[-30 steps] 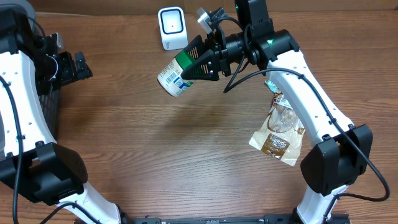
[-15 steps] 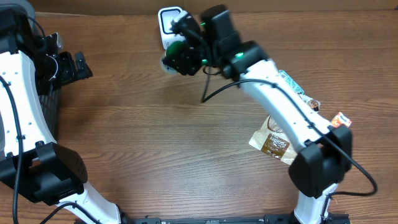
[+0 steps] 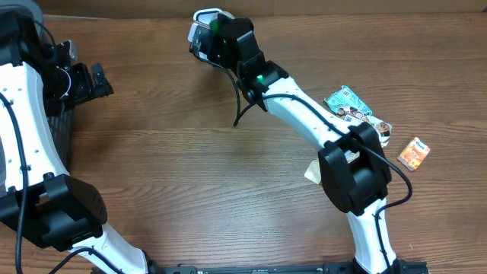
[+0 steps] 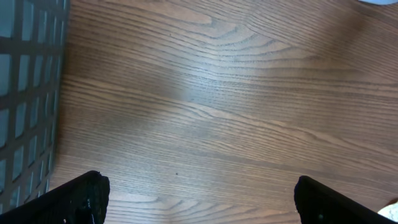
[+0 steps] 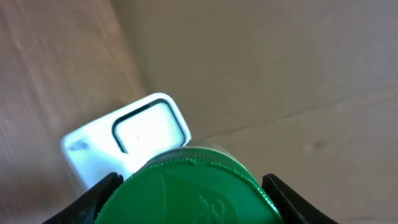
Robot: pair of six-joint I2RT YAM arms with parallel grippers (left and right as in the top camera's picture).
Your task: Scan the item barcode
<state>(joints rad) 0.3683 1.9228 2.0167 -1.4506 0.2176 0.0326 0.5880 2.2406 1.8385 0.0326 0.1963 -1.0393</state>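
Overhead, the right gripper (image 3: 207, 39) is moving at top centre right by the white scanner (image 3: 204, 17), and the left gripper (image 3: 90, 82) is spread wide at upper left. Left wrist: only wooden table (image 4: 217, 112) is framed between the splayed fingers (image 4: 87, 196). Right wrist: the green-lidded container (image 5: 193, 186) is pinched at bottom centre, scanner just behind.

Your workspace: a dark wood-grain surface under soft light

You have a brown surface (image 3: 190, 175) with long grain lines running side to side, filling nearly the whole overhead view. Only a thin pale strip (image 3: 426, 6) shows along its far edge, and you can't tell what that is. In the left wrist view a soft whitish sheen (image 4: 199, 93) lies across the grain, and a dark gridded basket (image 4: 25, 93) stands at the left edge, its openings showing grey.
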